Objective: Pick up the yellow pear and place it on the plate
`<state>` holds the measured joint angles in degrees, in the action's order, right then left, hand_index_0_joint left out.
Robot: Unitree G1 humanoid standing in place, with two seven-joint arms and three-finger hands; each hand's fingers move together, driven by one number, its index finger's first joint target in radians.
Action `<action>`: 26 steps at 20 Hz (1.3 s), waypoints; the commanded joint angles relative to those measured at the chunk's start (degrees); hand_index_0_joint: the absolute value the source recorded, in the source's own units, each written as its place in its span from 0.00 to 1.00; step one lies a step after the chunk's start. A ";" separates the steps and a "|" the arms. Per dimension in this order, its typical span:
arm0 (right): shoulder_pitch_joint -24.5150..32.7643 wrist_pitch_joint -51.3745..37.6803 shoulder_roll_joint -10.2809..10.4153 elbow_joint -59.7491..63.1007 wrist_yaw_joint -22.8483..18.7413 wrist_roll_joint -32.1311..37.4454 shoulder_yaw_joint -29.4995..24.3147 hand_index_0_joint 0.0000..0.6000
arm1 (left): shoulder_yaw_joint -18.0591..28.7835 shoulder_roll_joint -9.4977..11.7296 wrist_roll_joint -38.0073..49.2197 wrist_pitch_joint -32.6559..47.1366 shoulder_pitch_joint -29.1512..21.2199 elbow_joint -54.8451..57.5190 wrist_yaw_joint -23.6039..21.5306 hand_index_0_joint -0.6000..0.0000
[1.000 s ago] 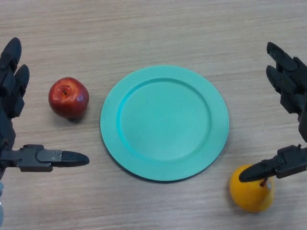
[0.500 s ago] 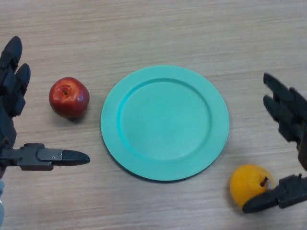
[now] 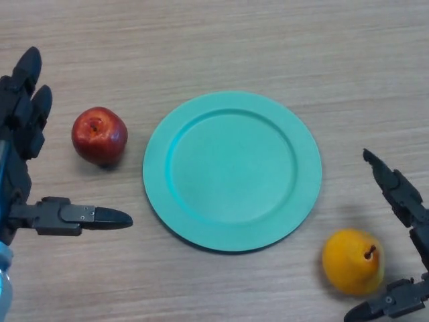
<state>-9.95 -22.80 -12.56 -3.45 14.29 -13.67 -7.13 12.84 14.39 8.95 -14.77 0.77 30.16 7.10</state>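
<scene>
- nothing is placed: the plate (image 3: 231,107) carries no fruit, and the pear (image 3: 351,260) sits on the table just off its lower right rim.
- the right hand (image 3: 407,204) brackets the pear, fingers spread, touching nothing.
- the left hand (image 3: 27,141), left of the plate near an apple (image 3: 99,135), is relaxed.
- grasping, lifting and placing remain.

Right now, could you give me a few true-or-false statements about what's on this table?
1. The yellow pear lies on the plate. False: it rests on the table, right of and nearer than the plate.
2. The red apple sits left of the plate. True.
3. The right hand grips the pear. False: its fingers are open beside it.
4. The plate holds nothing. True.
5. The left hand holds the apple. False: it is open, apart.
</scene>
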 commanded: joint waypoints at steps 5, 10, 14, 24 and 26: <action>4.23 -13.72 -2.19 9.26 -13.57 -2.09 0.81 0.00 | 2.33 1.75 0.85 5.09 -1.26 2.61 -0.52 1.00; 4.50 -10.67 -2.24 12.12 -14.46 -0.40 2.13 0.50 | 3.00 1.82 1.01 3.98 -0.67 3.42 0.79 1.00; 2.81 -1.73 -1.78 7.28 -14.26 1.96 1.23 1.00 | 2.96 1.29 0.62 6.35 0.14 3.21 0.21 1.00; 5.75 10.66 -0.15 -9.97 -7.53 7.57 5.57 1.00 | 4.97 1.25 1.84 4.34 1.32 4.75 1.73 1.00; 8.95 12.27 0.37 -11.18 -7.03 8.24 8.32 1.00 | 4.86 0.97 1.78 4.56 1.70 5.11 1.67 1.00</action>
<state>-1.75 -5.64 -11.72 -10.74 7.95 -8.77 2.83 14.42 14.05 9.25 -15.54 3.43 31.74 8.90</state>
